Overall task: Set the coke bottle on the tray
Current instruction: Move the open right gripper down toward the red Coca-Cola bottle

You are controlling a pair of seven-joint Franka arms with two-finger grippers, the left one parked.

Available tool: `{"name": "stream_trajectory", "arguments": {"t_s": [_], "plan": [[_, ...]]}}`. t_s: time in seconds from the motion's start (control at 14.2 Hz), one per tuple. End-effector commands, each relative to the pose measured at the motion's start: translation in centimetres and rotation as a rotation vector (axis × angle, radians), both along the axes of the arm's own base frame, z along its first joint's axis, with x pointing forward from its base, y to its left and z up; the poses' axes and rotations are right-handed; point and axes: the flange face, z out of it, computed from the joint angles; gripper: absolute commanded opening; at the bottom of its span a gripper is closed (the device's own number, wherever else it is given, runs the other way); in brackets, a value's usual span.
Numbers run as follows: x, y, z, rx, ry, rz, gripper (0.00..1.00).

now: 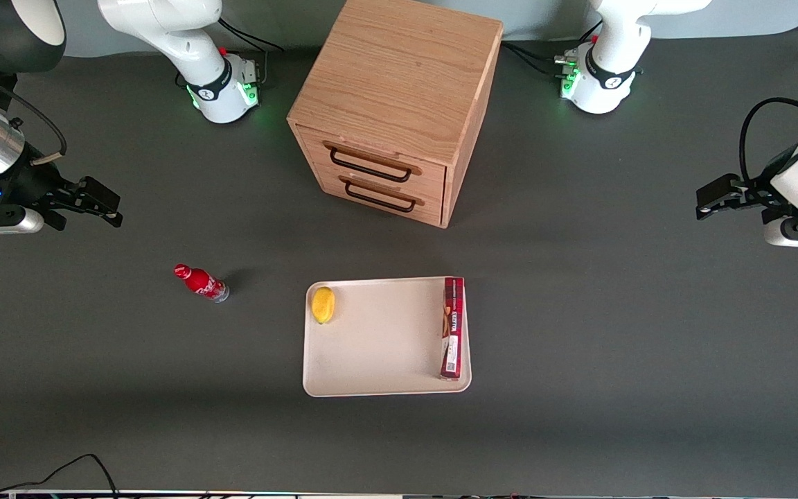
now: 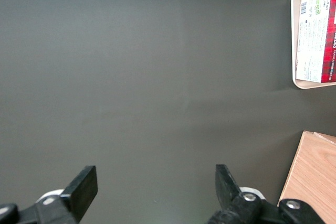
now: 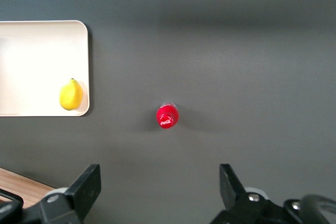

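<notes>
The coke bottle (image 1: 201, 283) is small and red with a red cap and stands on the dark table, beside the tray toward the working arm's end. It also shows in the right wrist view (image 3: 167, 117), seen from above. The cream-white tray (image 1: 378, 346) lies in front of the wooden cabinet, nearer the front camera; its corner shows in the right wrist view (image 3: 31, 45). My right gripper (image 1: 98, 203) hangs open and empty high above the table, farther from the front camera than the bottle. In the wrist view the gripper (image 3: 160, 182) has nothing between its fingers.
A yellow lemon (image 1: 323, 304) and a long red box (image 1: 452, 327) lie on the tray at opposite short sides. The lemon shows in the right wrist view (image 3: 70, 94). A wooden drawer cabinet (image 1: 393, 104) with two drawers stands at the table's middle.
</notes>
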Motion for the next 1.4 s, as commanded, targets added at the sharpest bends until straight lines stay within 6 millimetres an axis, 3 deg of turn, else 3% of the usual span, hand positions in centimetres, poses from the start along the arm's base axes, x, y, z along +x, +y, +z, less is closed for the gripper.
{"name": "stream_trajectory", "arguments": {"t_s": [0.0,0.14,0.42,0.77,1.12,1.33], "plan": [[0.4,0.5,0.6,0.022,0.005,0.014,1.00],[0.4,0.9,1.1,0.020,0.020,0.021,1.00],[1.0,1.0,-0.9,0.027,0.064,-0.039,1.00],[3.1,2.6,-8.9,0.024,0.131,-0.007,1.00],[2.0,2.9,-16.5,0.020,0.100,0.055,1.00],[1.6,2.9,-19.3,0.017,0.074,0.066,1.00]]}}
